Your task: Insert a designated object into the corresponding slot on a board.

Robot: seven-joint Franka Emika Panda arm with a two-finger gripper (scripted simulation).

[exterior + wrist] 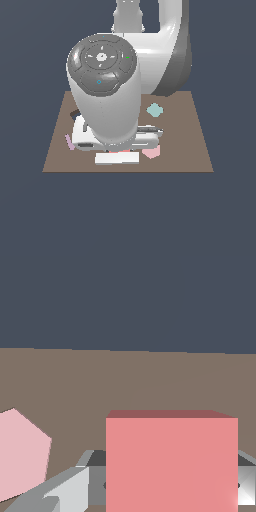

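Between my fingers (65, 491) sits the red tile (171, 461), pinched by my claw (165, 491) low over the board (125, 381) (arm hides most of it outside). Pink hexagon (20, 456) lies just beside. Slot partly visible, so I likely carry the tile there.

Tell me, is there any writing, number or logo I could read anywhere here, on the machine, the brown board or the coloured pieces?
None: no words, numbers or brand marks can be read in either view.
The arm's grey round cap carries only small white raised marks and green and teal dots, not letters.
The red tile, the pink hexagon, the pale teal piece and the board are plain, unmarked surfaces.
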